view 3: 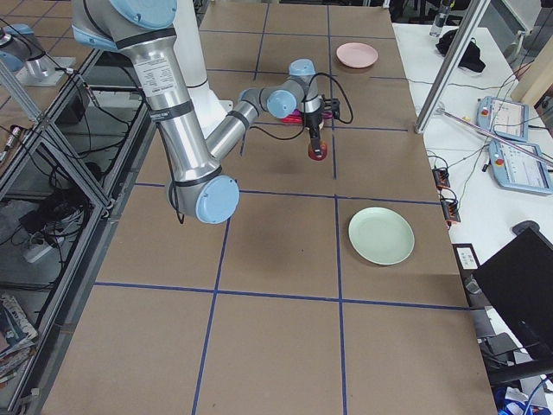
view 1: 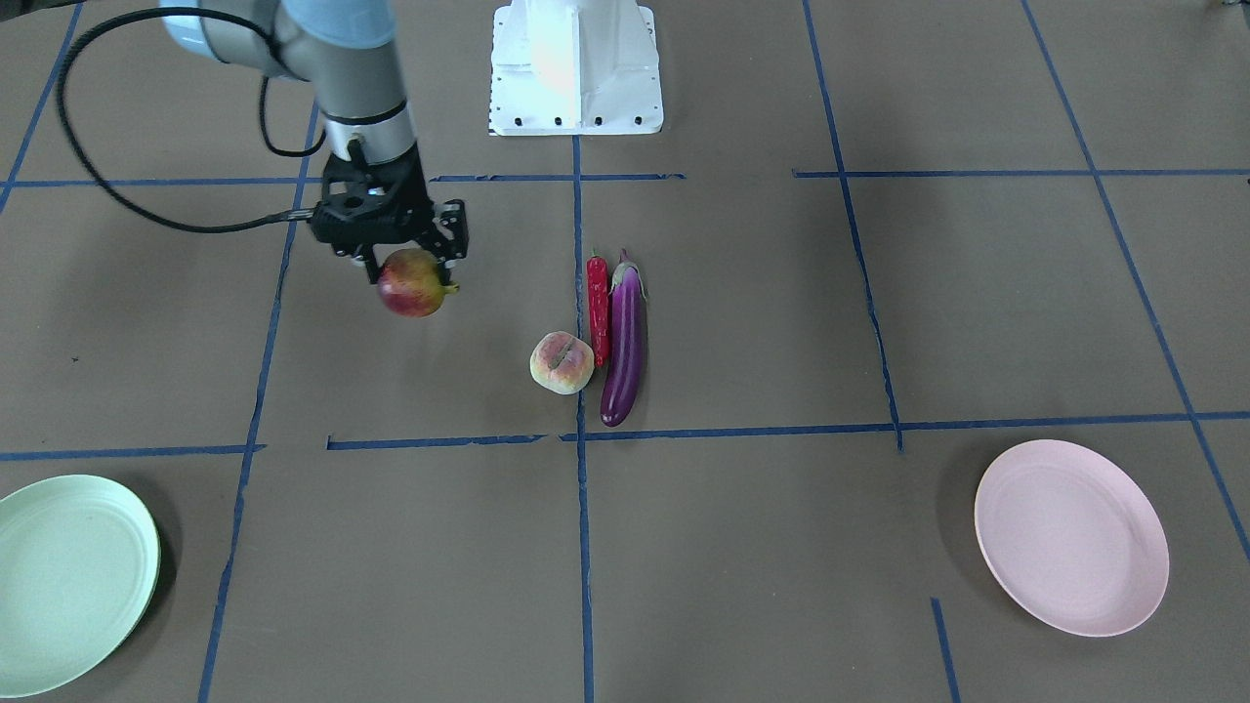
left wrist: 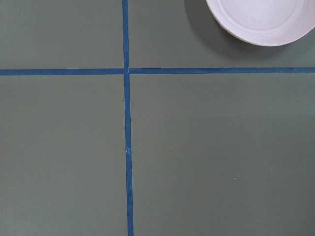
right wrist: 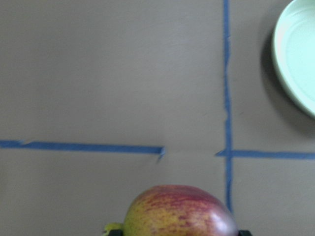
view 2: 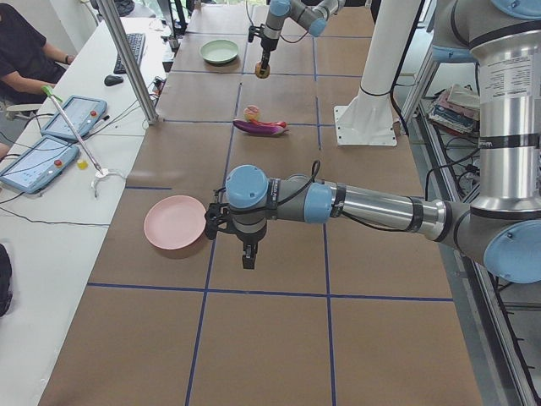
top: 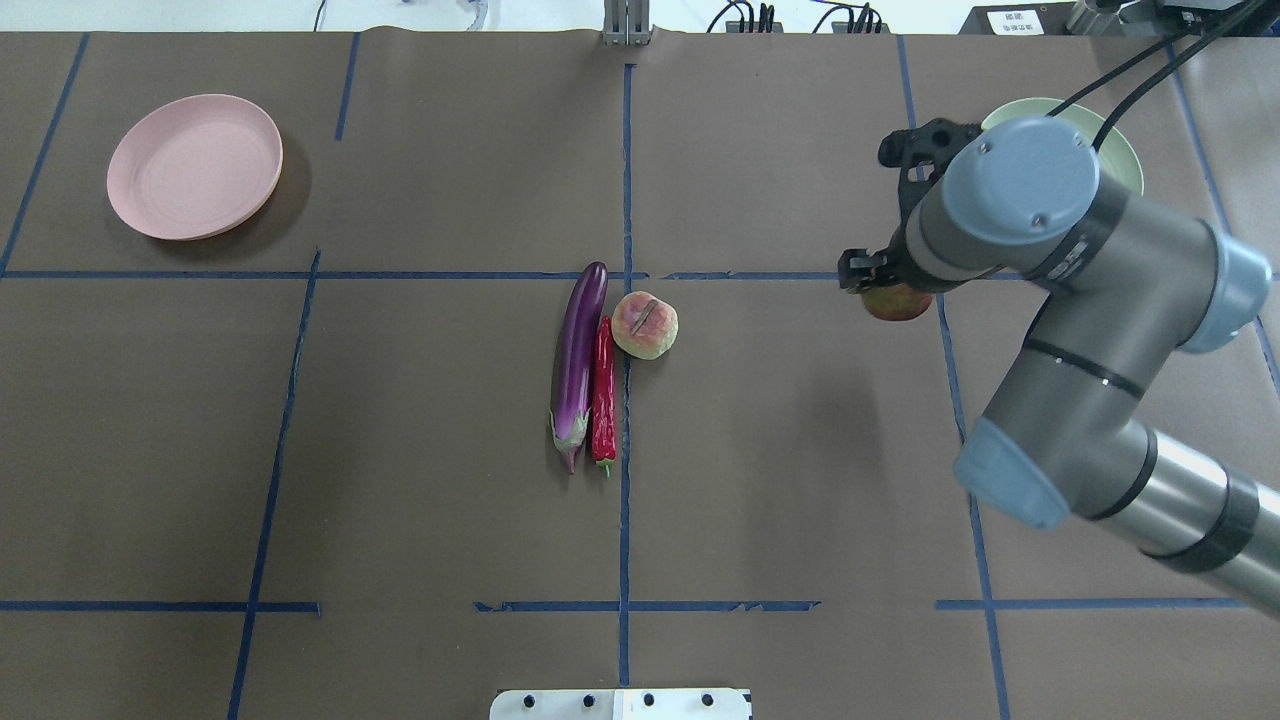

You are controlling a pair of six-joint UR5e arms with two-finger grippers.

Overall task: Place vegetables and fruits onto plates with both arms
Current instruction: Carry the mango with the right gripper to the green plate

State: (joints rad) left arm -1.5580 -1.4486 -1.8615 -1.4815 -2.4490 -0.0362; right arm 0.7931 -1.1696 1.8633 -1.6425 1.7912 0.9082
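Right gripper is clamped on the round red-and-yellow pomegranate, above the matte brown table, well apart from the peach. Just beside the peach (pale, cleft) lies the slim red chili, then the long glossy eggplant. Smooth mint plate and pink plate sit far from the peach. Left gripper: empty; I cannot tell whether it is open or closed.

Right arm: grey-silver tubes, light blue round joint caps, thin black rings at the joints.
Cables: black, running off the right wrist.
Right gripper: black, angular, open-framed linkage.
Left arm: same grey tubes and blue caps.
Left gripper: seems black; too small to read further.
Base: white block, a row of dark screw holes along one edge.
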